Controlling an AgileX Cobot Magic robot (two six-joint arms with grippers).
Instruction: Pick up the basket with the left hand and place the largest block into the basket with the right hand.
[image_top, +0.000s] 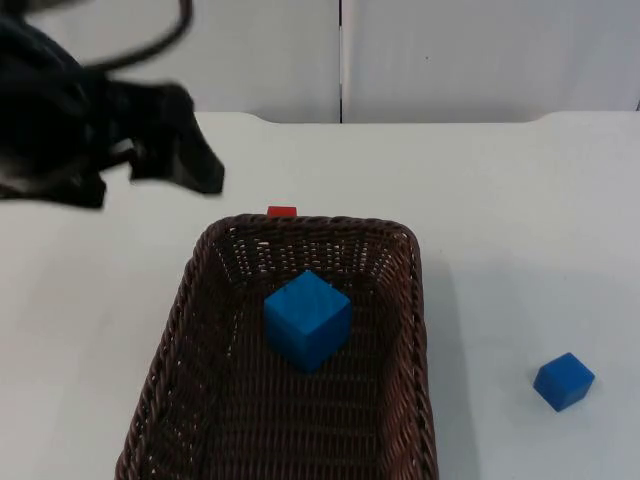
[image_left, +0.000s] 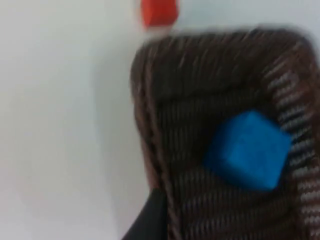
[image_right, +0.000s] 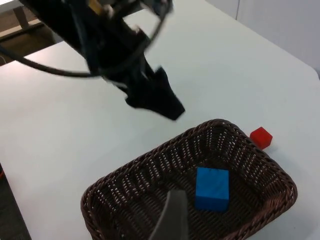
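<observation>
A dark brown wicker basket (image_top: 195, 300) rests on the white table at the front middle. The largest blue block (image_top: 307, 320) lies inside it, also seen in both wrist views as blue block (image_left: 247, 150) and blue block (image_right: 212, 188). My left gripper (image_top: 200, 170) hovers just past the basket's far left corner, apart from the rim (image_left: 150, 150), holding nothing. From the right wrist view the left gripper (image_right: 160, 102) stands clear of the basket (image_right: 115, 185). My right gripper (image_right: 169, 220) hangs high off to the right of the basket.
A small red block (image_top: 282, 211) lies on the table just behind the basket's far rim, red block (image_left: 159, 11) and red block (image_right: 261, 137) in the wrist views. A smaller blue block (image_top: 563, 381) sits on the table to the right of the basket.
</observation>
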